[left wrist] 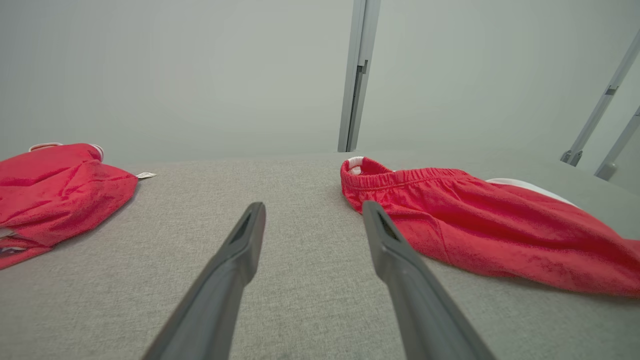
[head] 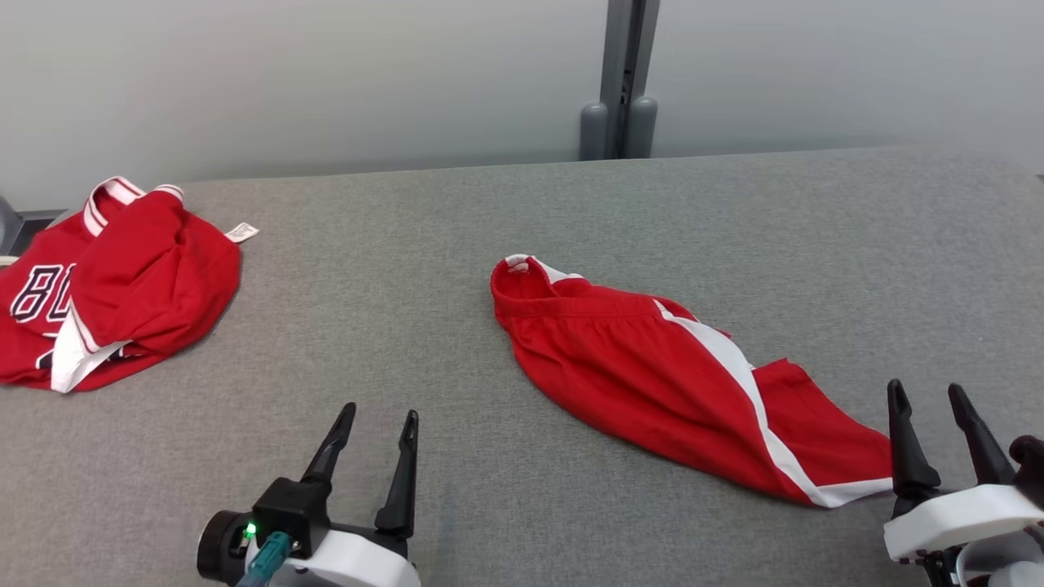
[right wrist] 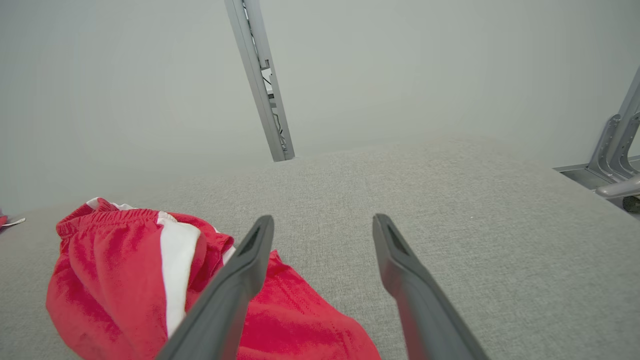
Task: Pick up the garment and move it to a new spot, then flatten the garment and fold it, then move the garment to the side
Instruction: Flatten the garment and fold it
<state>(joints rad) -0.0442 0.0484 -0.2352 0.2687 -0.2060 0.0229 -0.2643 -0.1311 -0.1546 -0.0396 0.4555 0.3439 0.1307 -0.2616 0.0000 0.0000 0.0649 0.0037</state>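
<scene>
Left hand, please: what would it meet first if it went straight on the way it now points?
Probably only the bare grey surface: ahead of the open left hand it runs unbroken to the far edge. The red shorts lie right of that line, though depth is hard to judge.

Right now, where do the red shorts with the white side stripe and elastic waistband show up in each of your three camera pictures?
Head view: the red shorts lie right of centre, waistband pointing left.
Left wrist view: across the right half, waistband near the middle.
Right wrist view: lower left.
Shared landmark: the grey upright post at the back wall, upper middle in each.
</scene>
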